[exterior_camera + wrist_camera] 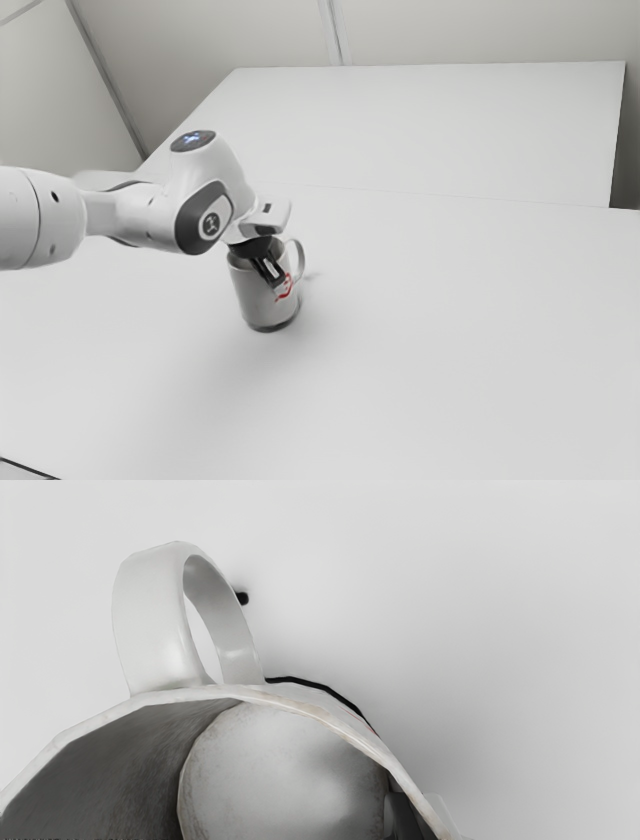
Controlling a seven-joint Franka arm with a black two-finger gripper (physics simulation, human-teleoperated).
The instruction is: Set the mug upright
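The gripper [275, 281] points down at the rim of the grey-white mug [259, 299], which stands mouth up on the table, with red marks on its side. Any slight tilt or small gap under its base is hard to judge. Its handle faces the exterior view's right. From the wrist view, I look into the open mouth of the mug [280, 770]. The gripper [423, 812] is shut on the mug's wall, one finger inside the rim and the other against the outside.
The white tabletop [450, 350] extends around the mug, and a pale seam crosses it farther back. Behind the table's far edge rises a light wall [480, 30]. The arm reaches in from the exterior view's left, over the table.
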